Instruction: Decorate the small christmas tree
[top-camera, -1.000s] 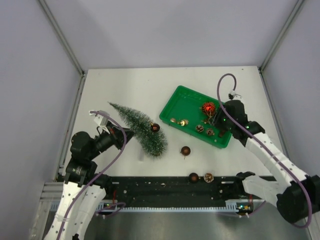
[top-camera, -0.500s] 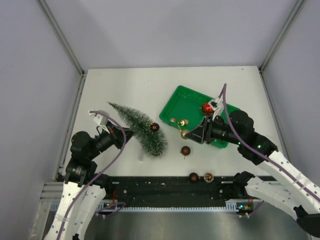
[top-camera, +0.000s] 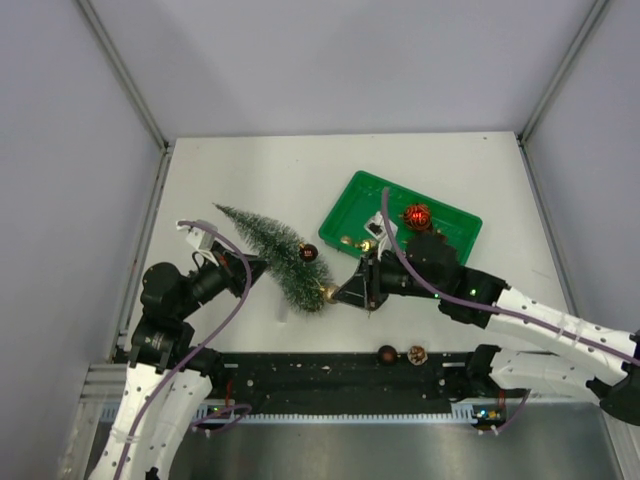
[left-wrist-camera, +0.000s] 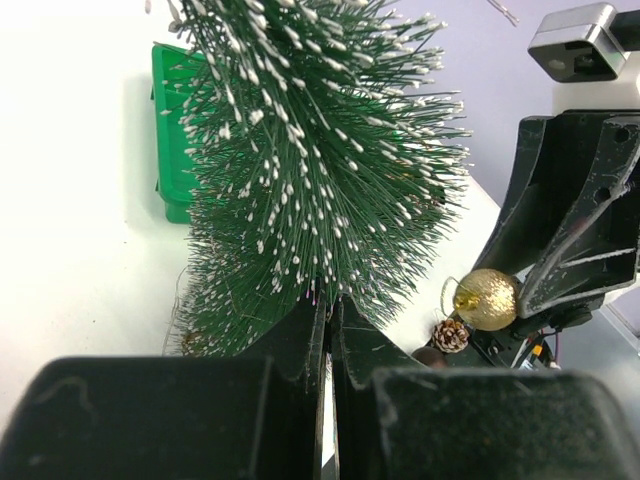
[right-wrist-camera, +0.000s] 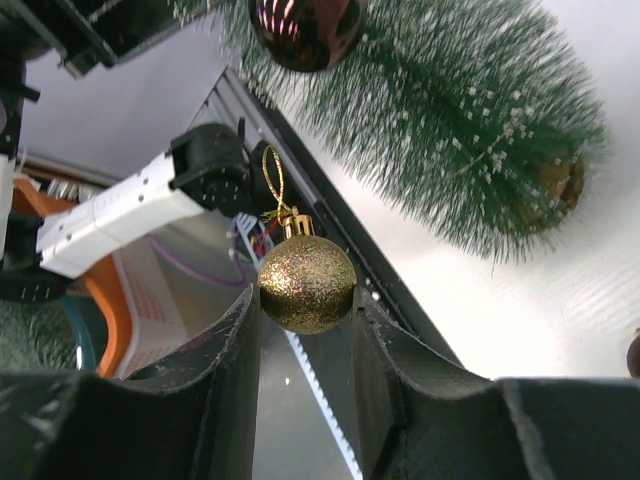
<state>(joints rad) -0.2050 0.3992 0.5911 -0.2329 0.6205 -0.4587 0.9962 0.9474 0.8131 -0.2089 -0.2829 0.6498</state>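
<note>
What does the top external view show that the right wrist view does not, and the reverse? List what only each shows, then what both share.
Only the top external view: the green tray with a red ornament in it, and a brown ball beside a pine cone, both outside the tray.
Only the right wrist view: a close look at the thin hanging loop and cap on the gold ball.
Both: the small christmas tree, a dark bauble on it, and that gold ball clamped between the right jaws.
</note>
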